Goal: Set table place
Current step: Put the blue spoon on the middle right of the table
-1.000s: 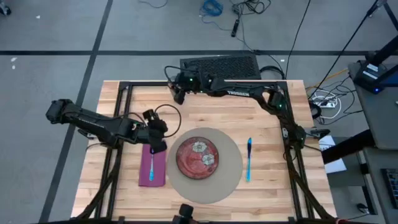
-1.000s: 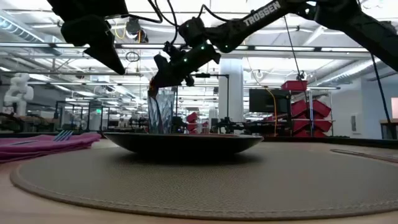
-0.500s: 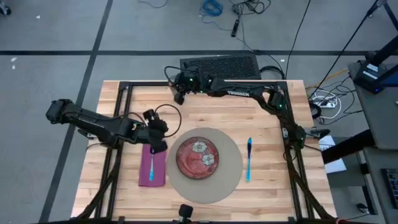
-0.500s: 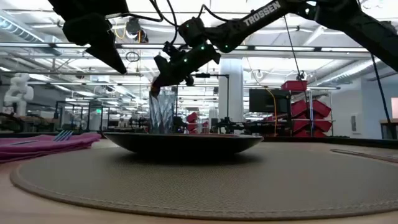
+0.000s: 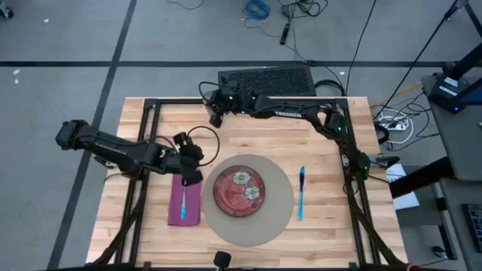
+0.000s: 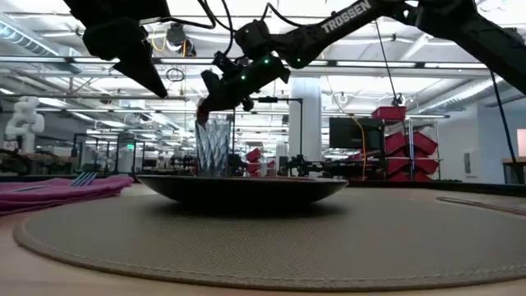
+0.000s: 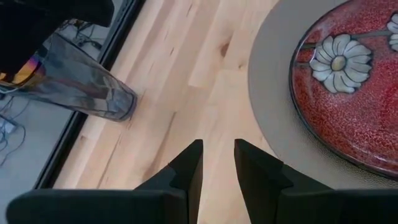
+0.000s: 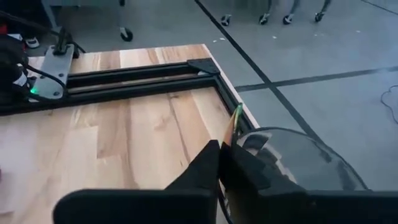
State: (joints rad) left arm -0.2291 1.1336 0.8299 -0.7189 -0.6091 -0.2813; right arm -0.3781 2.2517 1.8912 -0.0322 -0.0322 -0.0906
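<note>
From above, white lettering reading TROSSEN is showing on the right arm. The table [image 5: 316, 158] is lying with its long side running left to right, its pale planks running the same way inside a black frame. One round mat [image 5: 279, 211] is sitting near the front middle, carrying one red plate [image 5: 239, 190] with flower marks. One purple napkin [image 5: 185, 204] is lying just left of the mat with one blue fork [image 5: 183, 202] on it, its length running front to back. One blue utensil [image 5: 301, 193] is lying at the mat's right edge, also front to back. The left gripper [image 5: 190, 178] is hovering over the napkin's far end. The right gripper [image 5: 216, 117] is reaching to the far left part of the table.

Across the table at tabletop height, TROSSEN is again reading on the upper arm. One clear ribbed glass [image 6: 213, 146] is standing upright behind the plate, with the right gripper at its rim.

The left wrist camera is showing its fingers [image 7: 189, 171] standing slightly apart, holding nothing, with the glass beyond.

The right wrist camera is showing its fingers [image 8: 205, 171] pinched onto the glass rim.
</note>
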